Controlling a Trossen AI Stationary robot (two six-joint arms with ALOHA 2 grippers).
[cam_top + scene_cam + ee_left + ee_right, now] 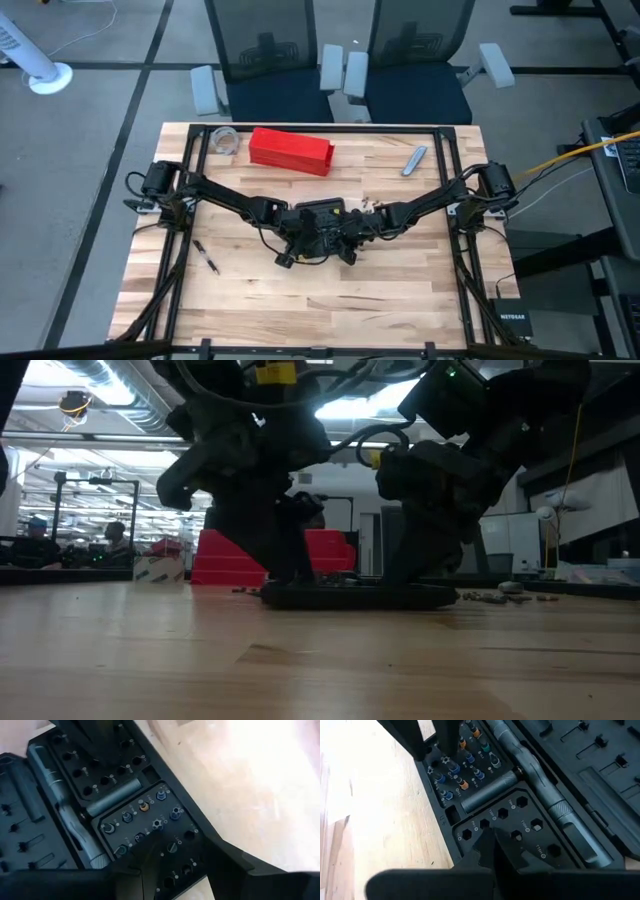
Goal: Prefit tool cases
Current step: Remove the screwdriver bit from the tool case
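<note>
The black tool case (pixel 322 222) lies open and flat at the table's middle. One half holds a ratchet handle (pixel 70 815) and two gridded socket blocks: one with several bits (pixel 145 817), one with bare holes (pixel 520 827). My left gripper (pixel 185 845) is open over the bit block, one fingertip (pixel 156 837) by a star bit and the other (pixel 220 852) at the case's rim. My right gripper (pixel 487 830) is shut, its tips down at the bare-hole block. Both show over the case in the low view (pixel 350 595). My left gripper points down at the bit block (pixel 165 827) from above. I cannot tell whether either fingertip touches the bits or the rim. My right gripper points its shut fingertips down at one hole of the bare block (pixel 485 823). The fingers hide the spot, so I cannot tell whether they touch it.
A long red box (pixel 290 150) and a clear round object (pixel 225 140) lie at the far left. A grey tool (pixel 414 160) lies at the far right. Small loose bits (pixel 370 205) lie beside the case, and a thin dark piece (pixel 207 258) to its left.
</note>
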